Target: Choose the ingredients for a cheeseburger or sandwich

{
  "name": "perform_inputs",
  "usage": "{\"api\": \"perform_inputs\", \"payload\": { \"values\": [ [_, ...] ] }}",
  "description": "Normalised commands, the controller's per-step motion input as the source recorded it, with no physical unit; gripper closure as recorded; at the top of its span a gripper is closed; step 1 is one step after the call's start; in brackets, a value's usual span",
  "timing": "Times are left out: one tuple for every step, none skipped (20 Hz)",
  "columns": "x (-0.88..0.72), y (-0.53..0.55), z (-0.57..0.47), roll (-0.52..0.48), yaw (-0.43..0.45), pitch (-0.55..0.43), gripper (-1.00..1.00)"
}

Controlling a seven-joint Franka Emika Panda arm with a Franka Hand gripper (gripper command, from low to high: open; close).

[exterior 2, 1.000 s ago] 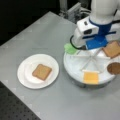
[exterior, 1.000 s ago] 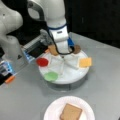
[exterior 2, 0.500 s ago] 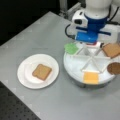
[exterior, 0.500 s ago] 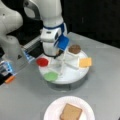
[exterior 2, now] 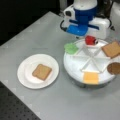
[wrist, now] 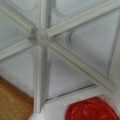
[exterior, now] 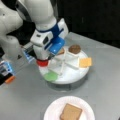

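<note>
Looking at both front views, you see the gripper [exterior: 43, 60] down at the rim of the round divided tray [exterior: 72, 75], right over the red tomato [exterior: 42, 63]. The tomato sits in the tray section at the edge nearest the arm [exterior 2: 82, 15]; in a front view it shows just under the gripper body [exterior 2: 90, 40]. The fingers are wide open, not closed on the tomato. In the wrist view the tomato [wrist: 92, 110] fills the bottom edge, with the tray's white dividers [wrist: 40, 37] meeting at a hub above it and a brown bread corner [wrist: 12, 100] at the bottom left.

Around the tray you have the green lettuce [exterior 2: 70, 47] in the section next to the tomato, spilling over the rim; a bread slice [exterior 2: 111, 49] on the tomato's other side; a brown round patty [exterior 2: 114, 68] at the rim beyond that; and a yellow cheese square [exterior 2: 91, 77] at the edge farthest from the arm.

On the table [exterior 2: 37, 32], apart from the tray, stands a white plate [exterior 2: 26, 80] with one bread slice [exterior 2: 41, 71] lying flat in its middle, nothing stacked on it.
</note>
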Motion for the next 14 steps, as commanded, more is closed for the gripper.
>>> {"api": "perform_inputs", "payload": {
  "values": [
    [0.32,-0.16,0.25,0.32,-0.143,0.217,-1.0],
    [0.35,-0.16,0.24,0.305,-0.125,0.215,-1.0],
    [0.38,-0.18,0.24,0.298,-0.1,0.214,-1.0],
    [0.39,-0.2,0.23,0.309,-0.08,0.21,-1.0],
    [0.41,-0.25,0.24,0.34,-0.06,0.217,-1.0],
    [0.42,-0.3,0.24,0.393,-0.043,0.226,-1.0],
    [0.42,-0.37,0.25,0.447,-0.031,0.239,-1.0],
    [0.42,-0.45,0.25,0.487,-0.006,0.249,-1.0],
    [0.41,-0.48,0.24,0.481,0.016,0.251,-1.0],
    [0.39,-0.51,0.21,0.534,0.049,0.255,-1.0],
    [0.39,-0.59,0.19,0.544,0.076,0.248,-1.0],
    [0.37,-0.64,0.17,0.541,0.096,0.237,-1.0],
    [0.36,-0.62,0.14,0.51,0.109,0.229,-1.0],
    [0.35,-0.64,0.13,0.507,0.11,0.231,-1.0]
  ]
}}
